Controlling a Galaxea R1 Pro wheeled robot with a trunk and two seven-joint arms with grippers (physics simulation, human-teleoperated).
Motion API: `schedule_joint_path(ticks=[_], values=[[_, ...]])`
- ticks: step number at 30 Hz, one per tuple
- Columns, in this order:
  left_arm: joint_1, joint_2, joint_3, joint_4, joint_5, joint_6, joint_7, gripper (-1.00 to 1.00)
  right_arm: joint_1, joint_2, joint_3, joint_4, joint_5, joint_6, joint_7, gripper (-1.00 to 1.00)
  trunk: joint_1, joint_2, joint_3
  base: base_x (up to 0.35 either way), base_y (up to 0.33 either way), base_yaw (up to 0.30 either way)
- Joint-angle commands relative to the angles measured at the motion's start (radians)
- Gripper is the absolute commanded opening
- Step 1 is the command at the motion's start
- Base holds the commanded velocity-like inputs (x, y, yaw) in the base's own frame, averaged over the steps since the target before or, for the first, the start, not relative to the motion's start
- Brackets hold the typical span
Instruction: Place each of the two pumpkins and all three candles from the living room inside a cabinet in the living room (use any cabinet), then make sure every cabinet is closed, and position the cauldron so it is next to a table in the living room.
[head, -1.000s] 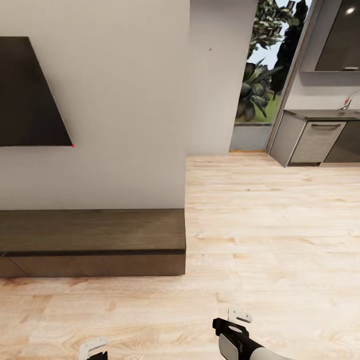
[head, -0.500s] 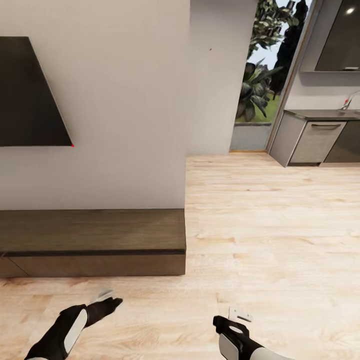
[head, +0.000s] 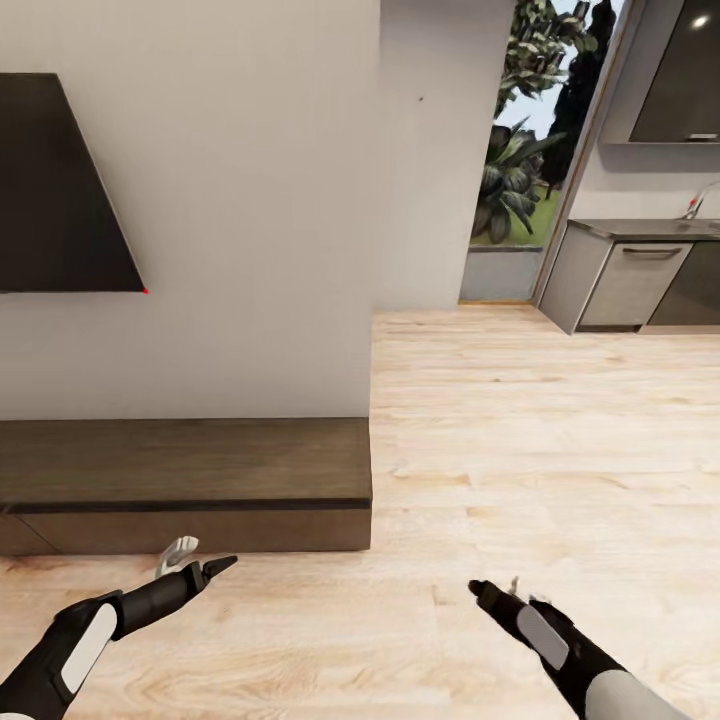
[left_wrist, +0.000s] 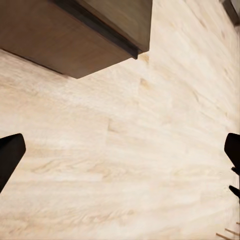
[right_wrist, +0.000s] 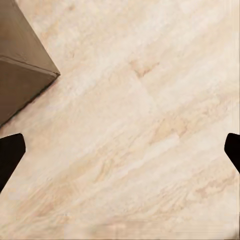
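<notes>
Nearest the camera, over pale plank floor (head: 520, 450): left gripper (head: 195, 562) low and reaching toward the cabinet (head: 185, 485), fingers spread wide with nothing between them; right gripper (head: 500, 592) likewise wide and empty, its dark fingertips (right_wrist: 11, 150) at the edges of the wrist view. Just beyond, against the white wall (head: 230, 200), the long dark-brown unit, fronts apparently all shut, long axis running along the wall, flat front facing the robot, its right end corner nearest the open floor. Above it, a dark wall-mounted screen (head: 55, 190). Farther off, a garden doorway (head: 520, 170) and grey kitchen units (head: 630, 280). Likely step: opening a front; best done by hooking the left fingertips at the front's top edge and pulling straight out, square to the face.
</notes>
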Motion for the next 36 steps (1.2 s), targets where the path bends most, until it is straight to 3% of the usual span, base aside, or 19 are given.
schedule_joint_path(ticks=[1,8,12,16,23,29,36], values=[[0.0,0.0,0.002,0.0,0.004,0.007,-0.002,1.0,-0.001,-0.084,-0.058,-0.264,-0.024,0.082,-0.005,1.0,0.0,-0.001,-0.001,0.0,0.0,0.0],[0.0,-0.003,0.002,-0.001,0.006,0.007,-0.002,1.0,0.016,-0.108,-0.256,-0.645,-0.058,0.257,0.0,1.0,0.0,-0.001,-0.001,0.0,0.0,0.0],[0.0,-0.003,0.002,-0.001,0.006,0.007,-0.003,1.0,0.05,-0.103,-0.319,-0.802,-0.065,0.317,0.001,1.0,0.0,-0.001,-0.001,0.0,0.0,0.0],[0.0,-0.005,0.002,0.0,0.008,0.007,-0.004,1.0,0.057,-0.099,-0.329,-0.857,-0.06,0.323,0.006,1.0,0.0,-0.001,-0.001,0.0,0.0,0.0],[0.0,-0.008,0.003,0.0,0.013,0.008,-0.005,1.0,0.058,-0.1,-0.333,-0.86,-0.061,0.328,0.005,1.0,0.0,-0.001,-0.001,0.0,0.0,0.0],[0.0,-0.003,0.043,0.0,0.106,0.007,-0.005,1.0,0.058,-0.099,-0.333,-0.867,-0.065,0.322,0.006,1.0,0.0,-0.001,-0.001,0.0,0.0,0.0],[0.0,0.0,0.047,0.0,0.115,0.007,-0.005,1.0,0.058,-0.098,-0.332,-0.869,-0.064,0.322,0.006,1.0,0.0,-0.001,-0.001,0.0,0.0,0.0]])
